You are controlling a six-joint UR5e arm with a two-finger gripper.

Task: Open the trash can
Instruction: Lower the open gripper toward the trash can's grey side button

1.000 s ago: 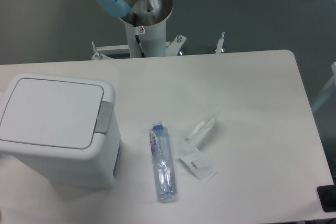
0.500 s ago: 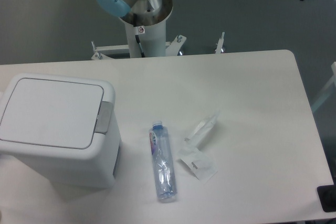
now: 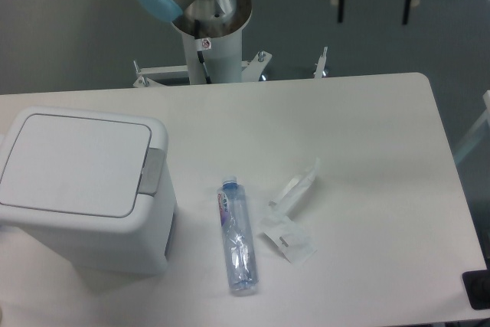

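Note:
The trash can (image 3: pixel 80 189) is a big white boxy bin standing at the table's left side. Its flat lid lies down, closed, and a small grey tab (image 3: pixel 152 171) sits at the lid's right edge. My gripper (image 3: pixel 373 7) hangs high at the top right, beyond the table's far edge and far from the bin. Its two black fingers (image 3: pixel 338 5) point downward, spread wide, with nothing between them.
A clear plastic bottle (image 3: pixel 236 236) lies on its side right of the bin. A crumpled transparent wrapper (image 3: pixel 292 216) rests beside it. The arm's base column (image 3: pixel 211 28) stands behind the table's far edge. A dark object (image 3: pixel 477 290) sits at the table's front right corner.
The gripper has come leftward into view at the top right, its open fingers now fully visible. The bin, bottle and wrapper have not moved.

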